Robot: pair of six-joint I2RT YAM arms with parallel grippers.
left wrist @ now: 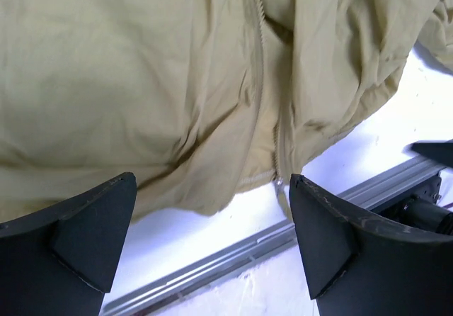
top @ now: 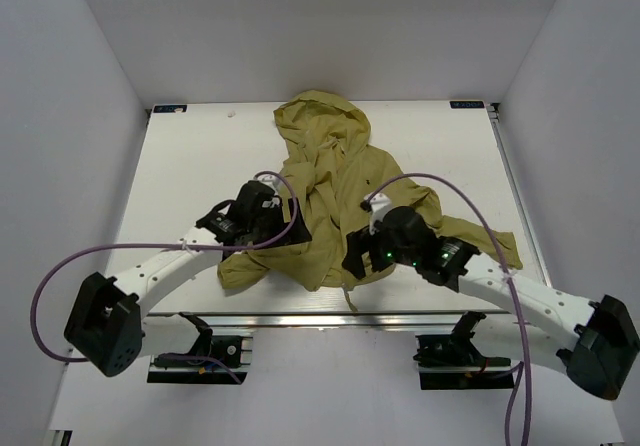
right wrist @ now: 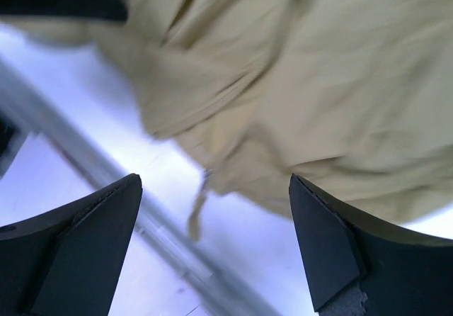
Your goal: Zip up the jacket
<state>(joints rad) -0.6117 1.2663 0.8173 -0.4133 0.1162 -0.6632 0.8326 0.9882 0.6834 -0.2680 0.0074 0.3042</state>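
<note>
On the white table (top: 200, 156), from its far edge nearly to its near edge, the jacket (top: 330, 196) lay crumpled, its hood (top: 320, 116) pointing to the far side and its hem bunched just beside the aluminium rail (left wrist: 233, 256) in front of our bases. From our left wrist we saw the zipper (left wrist: 258, 61) running down the wrinkled front to the hem, where a small pale metal piece (left wrist: 279, 181) showed, though we could not tell whether it was the slider or only the end stop, nor how much of the track was already closed. Our left gripper (left wrist: 212, 238) hovered over that hem with its fingers wide apart and nothing between them. Our right gripper (right wrist: 216, 245) hung likewise spread and empty over the other side of the hem, where a thin drawstring (right wrist: 198, 210) trailed onto the table. We judged the step in hand to be the approach, with no hold taken yet. The next move seemed to call for one gripper pinning the hem beside the zipper's foot and the other pinching the pull, then drawing it toward the hood with the thin cloth kept taut so that it would not ruck up. Of writing we could read none: two small blue tags (top: 170, 108) at the table's far corners were too small, and a dark speck (top: 366, 182) on the jacket's chest was no clearer
</note>
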